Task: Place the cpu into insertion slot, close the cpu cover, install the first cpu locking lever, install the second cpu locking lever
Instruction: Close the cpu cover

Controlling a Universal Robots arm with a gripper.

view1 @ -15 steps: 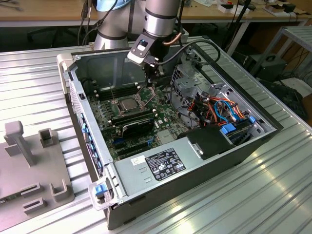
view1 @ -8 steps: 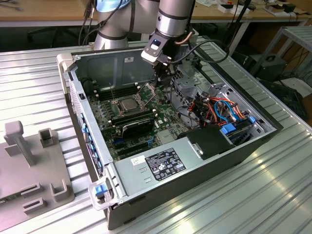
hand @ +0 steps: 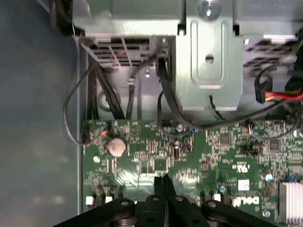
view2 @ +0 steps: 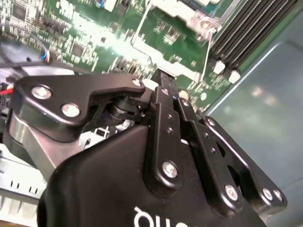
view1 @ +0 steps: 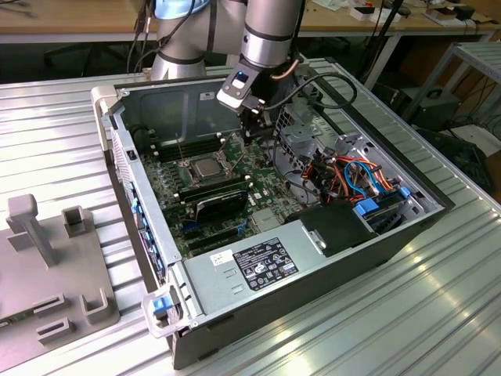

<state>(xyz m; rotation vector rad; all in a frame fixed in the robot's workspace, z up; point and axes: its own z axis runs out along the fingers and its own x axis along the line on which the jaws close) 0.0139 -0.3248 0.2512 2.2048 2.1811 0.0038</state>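
Claw: clenched; fingertips pressed together in both wrist views, nothing between them.
Claw position: inside the open computer case, low over the green board, to the exterior view's right of the insertion slot; near it but apart.
Cpu: seated flat in the insertion slot, silvery top facing up.
Cpu cover: silvery frame at the slot; cannot tell whether open or closed.
Locking lever: thin wire standing upright at the slot's edge on the exterior view's left.
Memory slots: long dark rows just beside the slot, on its far side in the exterior view.
Coin cell: round, silvery, flat on the green board, apart from the fingertips.
Power supply: grey box with a black label at the near end of the case.
Desk: ribbed metal surface carrying the case.
Grey fixture: on the desk to the exterior view's left, well apart from the case.
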